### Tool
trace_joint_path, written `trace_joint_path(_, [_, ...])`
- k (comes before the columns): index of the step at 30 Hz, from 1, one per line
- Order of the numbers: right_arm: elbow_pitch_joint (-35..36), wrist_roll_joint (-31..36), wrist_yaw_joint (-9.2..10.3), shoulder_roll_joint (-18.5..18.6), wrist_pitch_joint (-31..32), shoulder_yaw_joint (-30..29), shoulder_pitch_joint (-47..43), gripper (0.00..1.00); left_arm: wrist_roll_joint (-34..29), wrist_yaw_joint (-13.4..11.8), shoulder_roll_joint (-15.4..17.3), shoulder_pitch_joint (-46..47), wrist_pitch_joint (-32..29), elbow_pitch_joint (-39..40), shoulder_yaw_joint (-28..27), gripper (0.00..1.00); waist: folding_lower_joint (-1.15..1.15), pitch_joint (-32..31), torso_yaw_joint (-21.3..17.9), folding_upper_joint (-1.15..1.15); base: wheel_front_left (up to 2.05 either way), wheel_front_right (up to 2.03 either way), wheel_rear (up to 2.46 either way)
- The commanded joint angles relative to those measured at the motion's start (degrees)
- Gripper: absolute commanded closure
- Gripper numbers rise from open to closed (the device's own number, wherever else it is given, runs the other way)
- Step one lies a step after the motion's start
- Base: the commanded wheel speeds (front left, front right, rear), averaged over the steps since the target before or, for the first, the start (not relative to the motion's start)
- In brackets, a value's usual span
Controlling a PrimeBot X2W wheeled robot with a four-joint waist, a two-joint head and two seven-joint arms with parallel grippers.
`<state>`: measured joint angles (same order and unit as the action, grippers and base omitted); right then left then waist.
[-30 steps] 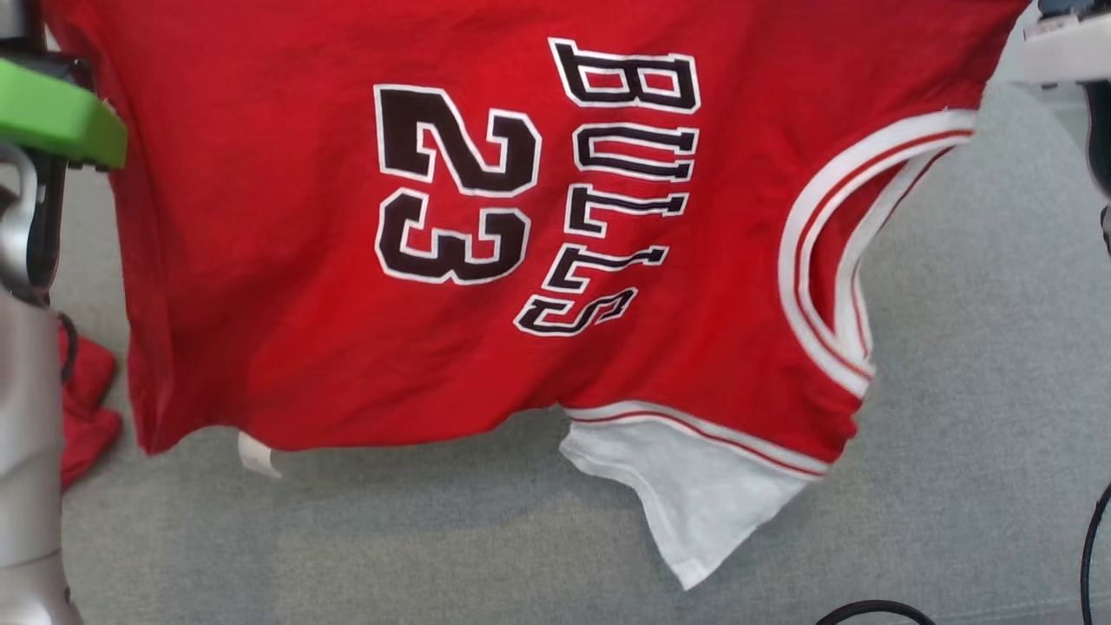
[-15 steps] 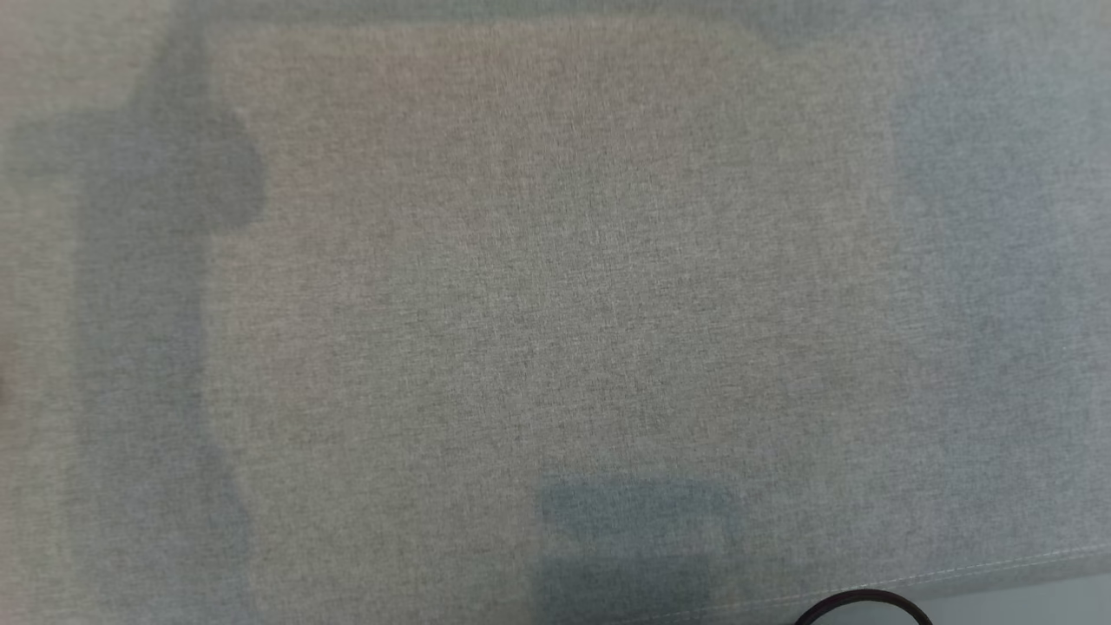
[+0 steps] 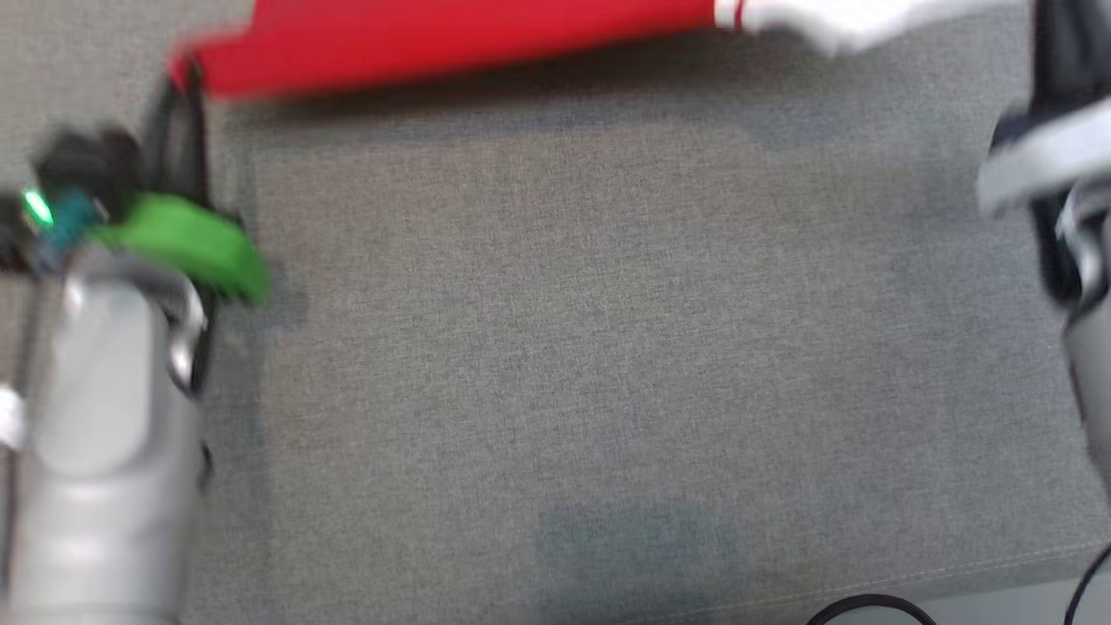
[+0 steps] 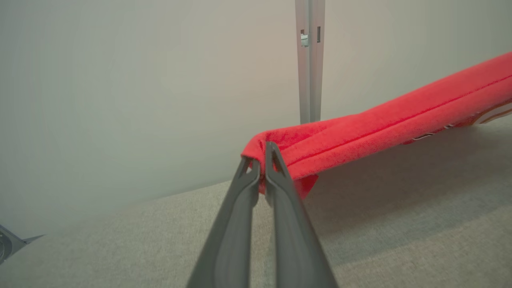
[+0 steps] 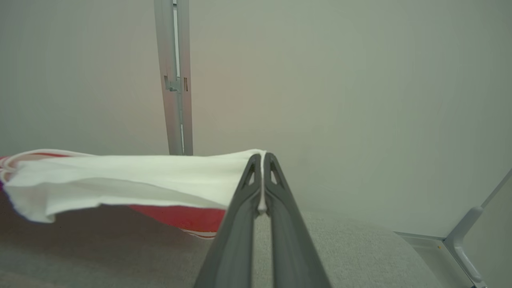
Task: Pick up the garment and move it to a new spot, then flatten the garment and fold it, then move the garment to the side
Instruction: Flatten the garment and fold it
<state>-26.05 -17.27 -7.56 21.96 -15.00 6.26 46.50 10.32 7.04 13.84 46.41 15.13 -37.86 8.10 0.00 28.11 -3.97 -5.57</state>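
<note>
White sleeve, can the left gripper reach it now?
Probably not: the left gripper is clamped on the red corner of the jersey, while the white sleeve hangs at the far end in the right gripper.

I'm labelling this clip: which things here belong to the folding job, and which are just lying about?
Job: red garment, left claw and right claw shut on it, grey surface below.
Lying about: black cable, metal post.
</note>
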Motion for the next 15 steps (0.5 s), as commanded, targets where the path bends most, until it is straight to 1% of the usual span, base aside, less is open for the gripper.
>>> trace_joint_path(1, [-0.2,-0.3,0.15,0.4,-0.2,-0.8,-2.4,1.00,0.1,-0.4,-0.3,-2.5,0.0,-0.2,-0.6,1.00,0.00,-1.7,0.3,-0.02,0.00,0.00,0.00])
trace_joint_path(4, [-1.4,-1.3,0.15,-1.5,-0.2,-1.9,-11.7,1.00,1.8,-0.8,-3.4,-11.1,0.0,-0.1,-3.1,1.00,0.00,-3.8,0.6,-0.02,0.00,0.00,0.00])
trace_joint_path(7, [-1.5,-2.0,0.15,-3.3,-0.2,-4.3,-19.8,1.00,2.6,-0.7,-6.5,-18.9,0.0,0.5,-6.1,1.00,0.00,-6.6,1.3,-0.02,0.00,0.00,0.00])
trace_joint_path(12, [-3.0,-1.2,0.15,-5.9,-0.2,-5.8,-30.2,1.00,1.2,-0.3,-8.7,-28.8,0.0,0.5,-7.9,1.00,0.00,-12.3,2.2,-0.02,0.00,0.00,0.00])
trace_joint_path(15, [-4.4,-0.2,0.15,-6.7,-0.2,-4.5,-35.7,1.00,0.7,-0.2,-9.6,-34.1,0.0,1.2,-9.3,1.00,0.00,-16.1,2.7,-0.02,0.00,0.00,0.00])
